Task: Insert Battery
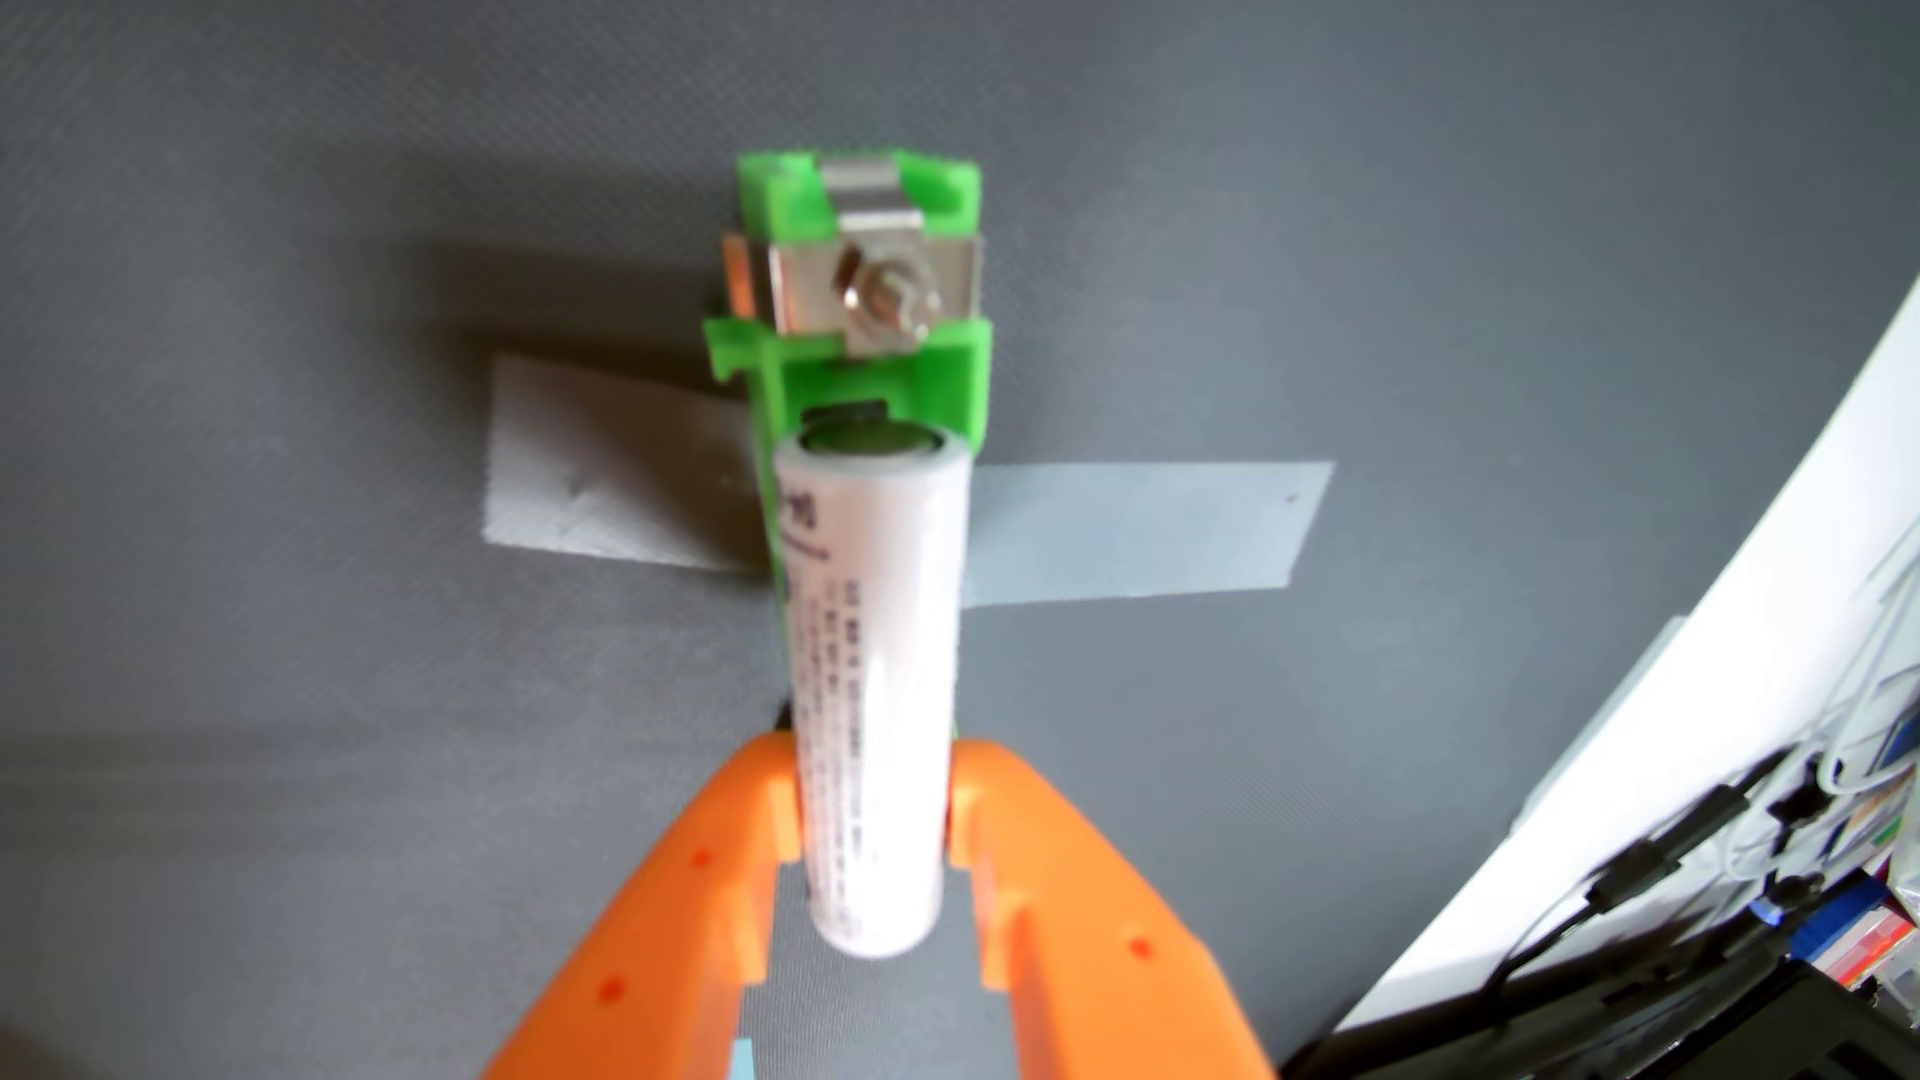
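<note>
In the wrist view a white cylindrical battery (871, 675) with small grey print points away from the camera. My orange gripper (871, 768) is shut on the battery, one finger on each side of its lower half. The battery's far end lies over a green plastic battery holder (935, 384). The holder has metal contact plates and a bolt (888, 296) at its far end. Grey tape (1132, 530) fixes the holder to the dark grey mat (312, 727). The near part of the holder is hidden behind the battery.
The mat ends at the right against a white surface (1714, 665). Beyond it at the lower right lie black cables and cluttered items (1683, 893).
</note>
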Controlling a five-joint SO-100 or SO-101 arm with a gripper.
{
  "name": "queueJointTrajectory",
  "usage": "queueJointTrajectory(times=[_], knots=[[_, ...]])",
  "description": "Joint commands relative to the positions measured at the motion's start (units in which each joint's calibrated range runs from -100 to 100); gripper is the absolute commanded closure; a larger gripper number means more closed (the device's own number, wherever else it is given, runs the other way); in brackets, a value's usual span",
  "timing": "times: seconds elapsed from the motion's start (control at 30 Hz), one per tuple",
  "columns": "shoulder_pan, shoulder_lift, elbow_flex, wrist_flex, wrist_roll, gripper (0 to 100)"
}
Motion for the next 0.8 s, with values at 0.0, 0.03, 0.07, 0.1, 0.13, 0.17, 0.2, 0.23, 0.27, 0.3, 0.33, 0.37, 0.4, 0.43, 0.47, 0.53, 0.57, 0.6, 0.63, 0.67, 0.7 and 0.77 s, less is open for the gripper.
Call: queueJointTrajectory(times=[0.0, 0.03, 0.07, 0.1, 0.13, 0.17, 0.2, 0.23, 0.27, 0.3, 0.33, 0.37, 0.4, 0.43, 0.47, 0.53, 0.57, 0.6, 0.63, 0.67, 0.7, 0.77], knots=[[0.37, -0.34, -2.18, -0.60, -0.19, 99], [0.37, -0.17, -2.18, -0.60, -0.25, 99], [0.37, -0.09, -2.27, -0.60, -0.25, 99], [0.37, -0.09, -2.27, -0.60, -0.25, 99], [0.49, -0.09, -2.27, -0.60, -0.25, 99], [0.49, -0.09, -2.27, -0.60, -0.25, 99], [0.49, -0.09, -2.27, -0.60, -0.25, 99], [0.49, -0.09, -2.27, -0.60, -0.25, 99], [0.49, -0.09, -2.27, -0.60, -0.25, 99], [0.49, -0.01, -2.27, -0.60, -0.25, 99], [0.49, -0.01, -2.27, -0.60, -0.25, 99], [0.49, -0.01, -2.27, -0.60, -0.25, 99], [0.49, -0.01, -2.18, -0.60, -0.25, 99], [0.49, -0.01, -2.18, -0.60, -0.25, 99], [0.49, -0.01, -2.09, -0.60, -0.25, 99], [0.49, -0.01, -2.09, -0.60, -0.25, 99], [0.49, -0.01, -2.09, -0.60, -0.25, 99], [0.49, -0.01, -2.09, -0.60, -0.25, 99], [0.49, -0.01, -2.09, -0.60, -0.25, 99], [0.49, -0.01, -2.09, -0.60, -0.25, 99], [0.49, -0.01, -2.09, -0.60, -0.25, 99], [0.49, -0.01, -2.00, -0.60, -0.25, 98]])
